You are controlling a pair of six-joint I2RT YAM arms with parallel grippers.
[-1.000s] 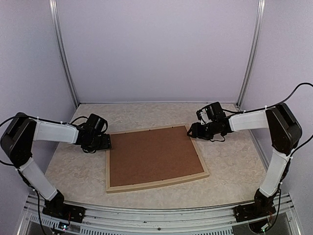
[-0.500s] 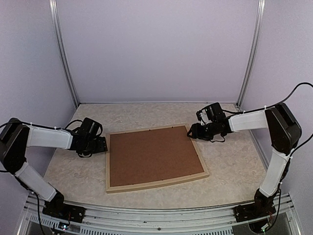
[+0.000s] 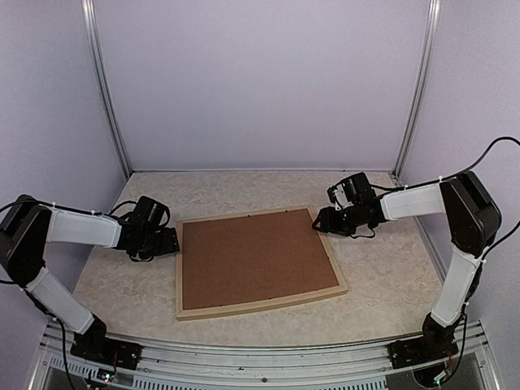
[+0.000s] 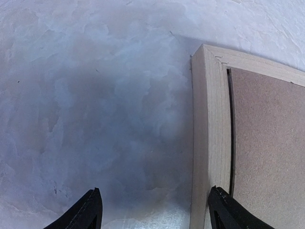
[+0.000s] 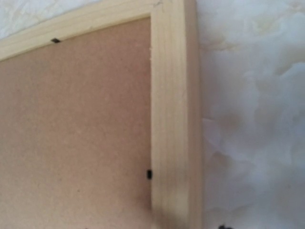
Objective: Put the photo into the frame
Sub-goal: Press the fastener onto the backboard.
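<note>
The pale wood frame lies flat on the table with a brown backing board filling its opening. The photo is hidden. My left gripper sits low at the frame's far-left corner. In the left wrist view this gripper is open, one fingertip over bare table and the other over the frame's left rail, by the board. My right gripper is at the far-right corner. The right wrist view shows that corner of the frame and the board, with just the tips of the fingers at the bottom edge.
The table is pale and marbled, with a back wall and side panels around it. Small black tabs sit at the frame's inner edge. A metal rail runs along the near edge between the arm bases.
My left gripper has shifted slightly left at the frame's left corner. The right gripper has barely moved. The frame has not moved.
</note>
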